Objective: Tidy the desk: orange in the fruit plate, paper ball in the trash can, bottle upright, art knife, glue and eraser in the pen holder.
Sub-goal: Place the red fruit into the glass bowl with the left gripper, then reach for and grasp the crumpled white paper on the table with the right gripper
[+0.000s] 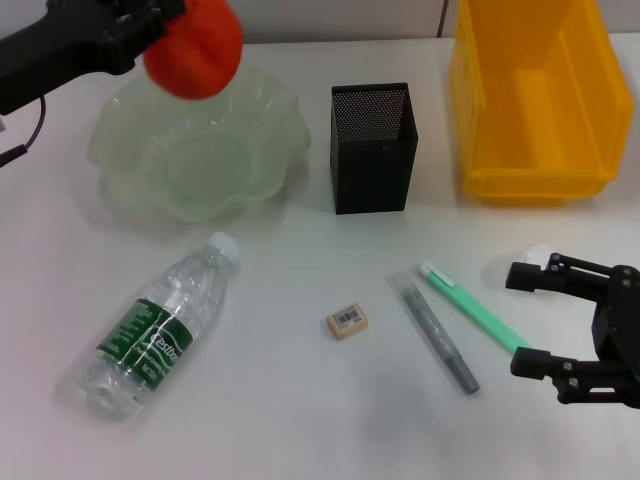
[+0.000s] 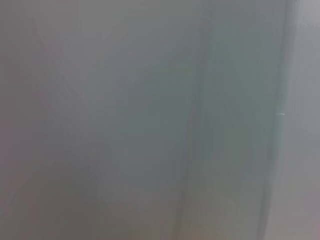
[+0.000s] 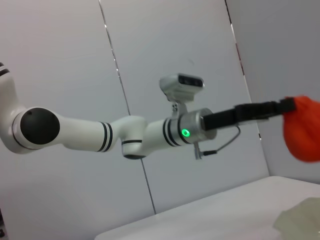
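Observation:
My left gripper [image 1: 160, 28] is shut on the red-orange orange [image 1: 195, 50] and holds it in the air above the back left rim of the pale green fruit plate [image 1: 255, 185]. The right wrist view also shows the orange [image 3: 302, 127] above the plate's edge [image 3: 300, 220]. The bottle [image 1: 160, 325] lies on its side at front left. The beige eraser [image 1: 347, 322], a grey stick [image 1: 435, 332] and a green stick [image 1: 475, 308] lie in the middle front. My right gripper [image 1: 525, 320] is open and empty, just right of the green stick.
The black mesh pen holder [image 1: 372, 150] stands at centre back and the yellow trash can [image 1: 535, 100] at back right. A small white thing [image 1: 537, 254] peeks out behind my right gripper's upper finger. The left wrist view shows only a grey-green blur.

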You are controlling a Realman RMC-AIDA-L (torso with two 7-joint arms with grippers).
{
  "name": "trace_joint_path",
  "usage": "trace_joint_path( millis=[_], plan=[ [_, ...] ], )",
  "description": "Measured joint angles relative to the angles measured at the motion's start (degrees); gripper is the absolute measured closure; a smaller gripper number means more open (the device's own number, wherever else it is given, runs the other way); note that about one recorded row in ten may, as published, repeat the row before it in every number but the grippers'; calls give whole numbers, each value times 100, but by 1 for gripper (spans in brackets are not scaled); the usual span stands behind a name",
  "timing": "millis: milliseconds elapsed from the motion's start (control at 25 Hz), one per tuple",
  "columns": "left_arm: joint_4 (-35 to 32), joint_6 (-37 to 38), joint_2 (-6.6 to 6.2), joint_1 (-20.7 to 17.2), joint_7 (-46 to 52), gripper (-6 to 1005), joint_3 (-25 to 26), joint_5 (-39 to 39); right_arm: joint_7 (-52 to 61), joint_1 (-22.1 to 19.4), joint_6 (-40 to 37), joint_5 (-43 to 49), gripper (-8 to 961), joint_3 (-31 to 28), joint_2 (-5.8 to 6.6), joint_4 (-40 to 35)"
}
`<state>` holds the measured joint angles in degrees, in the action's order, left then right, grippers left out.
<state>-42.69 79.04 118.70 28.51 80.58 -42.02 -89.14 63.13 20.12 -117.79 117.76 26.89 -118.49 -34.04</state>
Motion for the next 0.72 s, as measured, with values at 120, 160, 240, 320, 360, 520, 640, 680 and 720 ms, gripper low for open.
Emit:
trace_joint_path(
  millis=[120,160,240,320,360,520,640,680,720],
  plan=[
    [279,-460,1,58,-21,757,-3,108,-2,2,23,0,115,0,-31,8],
    [396,-564,-2,74,-55,726,14,246,-3,6,25,0,115,0,-38,12],
    [452,-596,-4,71,-66,663,16,351,-4,17,28,0,115,0,-41,32],
    [522,-600,-12,22,-66,601,15,584,-4,36,33,-3,115,-1,-42,71],
    [541,-487,-23,-64,-45,570,6,733,7,70,40,-28,115,-26,-43,91],
    [538,63,-72,-217,-32,407,-38,729,254,131,53,-140,115,-138,-41,-51],
    [502,1062,-208,-325,-79,296,-186,406,1132,213,55,-291,115,-226,-38,-848],
    [486,1463,-286,-334,-97,268,-262,195,1480,244,57,-299,115,-211,-42,-1206],
    [480,1731,-326,-327,-118,239,-316,17,1851,290,68,-290,115,-166,-45,-1609]
  ],
)
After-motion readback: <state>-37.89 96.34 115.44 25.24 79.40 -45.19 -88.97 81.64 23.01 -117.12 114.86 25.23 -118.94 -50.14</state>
